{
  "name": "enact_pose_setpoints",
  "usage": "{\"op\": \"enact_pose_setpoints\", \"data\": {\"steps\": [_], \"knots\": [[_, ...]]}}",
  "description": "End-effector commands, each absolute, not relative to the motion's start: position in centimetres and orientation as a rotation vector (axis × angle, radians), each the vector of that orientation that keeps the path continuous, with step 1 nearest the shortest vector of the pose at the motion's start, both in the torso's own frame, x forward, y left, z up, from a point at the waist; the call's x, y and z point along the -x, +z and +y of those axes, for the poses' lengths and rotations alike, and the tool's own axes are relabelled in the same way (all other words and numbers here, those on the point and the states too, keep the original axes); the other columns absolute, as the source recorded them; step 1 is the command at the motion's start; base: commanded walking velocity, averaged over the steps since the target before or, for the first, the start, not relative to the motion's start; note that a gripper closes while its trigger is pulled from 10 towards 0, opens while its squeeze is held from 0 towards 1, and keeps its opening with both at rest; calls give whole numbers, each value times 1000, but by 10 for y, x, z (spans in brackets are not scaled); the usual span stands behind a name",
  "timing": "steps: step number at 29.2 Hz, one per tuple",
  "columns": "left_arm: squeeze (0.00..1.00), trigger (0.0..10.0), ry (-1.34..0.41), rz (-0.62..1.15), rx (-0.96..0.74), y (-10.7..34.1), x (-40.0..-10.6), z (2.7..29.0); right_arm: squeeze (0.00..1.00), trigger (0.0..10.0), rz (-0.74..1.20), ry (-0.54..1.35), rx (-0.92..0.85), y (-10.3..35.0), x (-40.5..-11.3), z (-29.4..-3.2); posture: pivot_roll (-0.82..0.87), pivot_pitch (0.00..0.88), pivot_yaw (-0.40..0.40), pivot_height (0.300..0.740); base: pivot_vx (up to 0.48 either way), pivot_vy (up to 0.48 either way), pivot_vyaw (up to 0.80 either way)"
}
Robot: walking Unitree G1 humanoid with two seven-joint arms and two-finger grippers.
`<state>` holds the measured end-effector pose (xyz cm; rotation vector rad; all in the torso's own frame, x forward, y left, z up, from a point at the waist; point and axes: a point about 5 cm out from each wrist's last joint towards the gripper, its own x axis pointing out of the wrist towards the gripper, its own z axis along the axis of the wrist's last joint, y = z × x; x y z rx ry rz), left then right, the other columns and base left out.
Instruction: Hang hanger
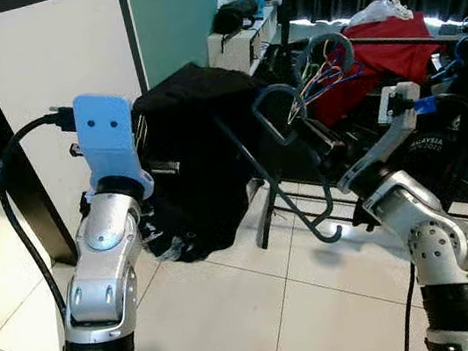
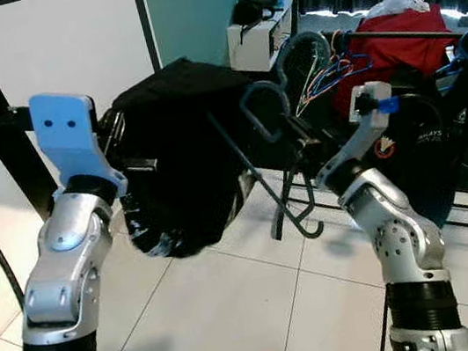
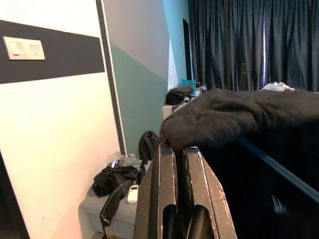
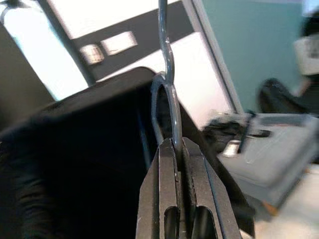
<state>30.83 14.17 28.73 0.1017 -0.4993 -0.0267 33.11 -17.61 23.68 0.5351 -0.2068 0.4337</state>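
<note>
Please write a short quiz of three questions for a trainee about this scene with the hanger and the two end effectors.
1. True or false: the right end effector is shut on the hanger.
2. What colour is the garment that hangs on it?
3. The red cloth lies: A) on the floor tiles B) on the rack behind C) over the left end effector.

Key: 1 true; 2 black; 3 B.

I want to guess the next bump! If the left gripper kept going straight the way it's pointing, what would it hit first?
Most likely the black garment: the left gripper, fingers shut, points right at its near edge, seemingly already touching. Depth is hard to judge.
</note>
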Motion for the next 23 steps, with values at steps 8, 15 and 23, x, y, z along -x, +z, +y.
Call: {"op": "enact_pose_setpoints", "data": {"steps": [8, 15, 23], "knots": [[0, 0, -14, -618, -43, 307, -297, 145, 0, 10000, -187, 100, -681, 230, -345, -212, -6, 0, -75, 740, 0, 0, 0], [0, 0, -354, -652, 26, 304, -282, 100, 0, 10000, -185, 21, -825, 233, -353, -212, -7, 0, -77, 740, 0, 0, 0], [0, 0, -964, -454, 27, 252, -239, 39, 0, 10000, -260, -35, -869, 252, -360, -219, -8, 0, -85, 740, 0, 0, 0]]}}
